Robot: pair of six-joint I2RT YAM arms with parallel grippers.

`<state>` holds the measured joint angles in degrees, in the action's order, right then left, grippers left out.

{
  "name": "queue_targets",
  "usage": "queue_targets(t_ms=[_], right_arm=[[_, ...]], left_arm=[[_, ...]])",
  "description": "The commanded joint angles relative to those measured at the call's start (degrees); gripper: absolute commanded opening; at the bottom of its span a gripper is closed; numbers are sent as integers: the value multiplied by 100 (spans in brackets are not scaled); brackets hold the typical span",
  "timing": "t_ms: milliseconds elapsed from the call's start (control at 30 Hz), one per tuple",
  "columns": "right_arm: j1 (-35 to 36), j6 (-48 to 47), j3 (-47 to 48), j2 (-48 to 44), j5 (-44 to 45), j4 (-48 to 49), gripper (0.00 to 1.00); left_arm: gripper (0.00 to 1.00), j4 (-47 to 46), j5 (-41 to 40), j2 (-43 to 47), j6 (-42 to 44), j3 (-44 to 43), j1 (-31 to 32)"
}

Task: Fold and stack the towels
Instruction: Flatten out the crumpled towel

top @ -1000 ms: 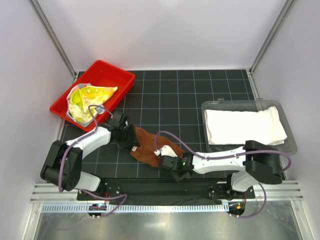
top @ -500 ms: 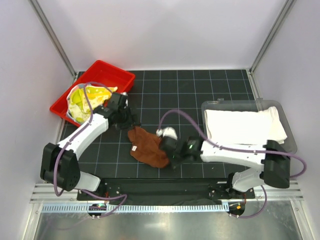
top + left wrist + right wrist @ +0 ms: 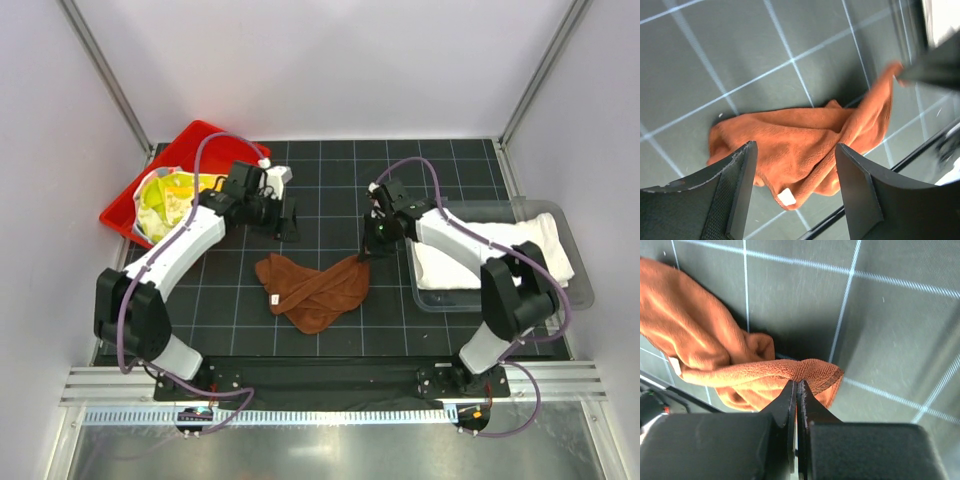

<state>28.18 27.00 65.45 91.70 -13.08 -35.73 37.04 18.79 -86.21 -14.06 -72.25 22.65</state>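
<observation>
Found the brown towel point(image 3: 312, 290) heaped on the bench point(image 3: 330, 180) just left of the clear bin point(image 3: 430, 300), with one corner drawn up toward the bin. Saw that corner nipped in the right claw point(image 3: 797, 390), clenched hard on the hem. Saw the left claw point(image 3: 794, 147) released, spread wide, grasping nothing, hanging over the towel on the side away from the bin. Noted a white towel point(image 3: 520, 250) lying folded inside the bin, and a yellow-green towel point(image 3: 170, 195) in a red tray point(image 3: 215, 140) far off from the bin, beyond the brown one.

Judged the brown towel light, limp and soft, drooping from the single pinch with no stiffness to keep a shape. Judged the pile grippy rather than slick, and nothing about it breakable.

Reckoned one held corner too little to spread it flat. Reckoned the second hold best taken on the neighbouring corner of the same edge, perhaps near the small white label point(image 3: 786, 196) on the side away from the bin. Could not tell from the crumpled folds which corner was which.
</observation>
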Motion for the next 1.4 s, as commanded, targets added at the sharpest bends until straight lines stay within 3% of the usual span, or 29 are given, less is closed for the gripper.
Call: queue_targets(t_ms=[0,133,267,600,867,967,1233,1367], right_arm=[[-313,-38,258,286,-783,478,1],[-612,129,328,620,-1038,725,1],[-753,199,460,954,-1117,821,1],[-858,384,346,1078,-1249,1129,1],[-858,367,170,946,-1179,1147,1],[-858,288,170,946,-1153,1068,1],[-858,393,-59,876,-1214,1270,1],[-858,393,-103,849,-1232,1296,1]], left_arm=[[66,189,715,-185,1203,-316,343],[61,339,267,-63,1792,-71,862],[59,59,-828,630,1942,474,1697],[43,-118,-2614,721,1495,1169,3631],[29,-126,-3452,211,1046,1529,3948],[31,-162,-3662,202,888,1713,3948],[47,-223,-4137,-27,739,1776,3948],[51,-249,-4383,-185,739,1784,3948]])
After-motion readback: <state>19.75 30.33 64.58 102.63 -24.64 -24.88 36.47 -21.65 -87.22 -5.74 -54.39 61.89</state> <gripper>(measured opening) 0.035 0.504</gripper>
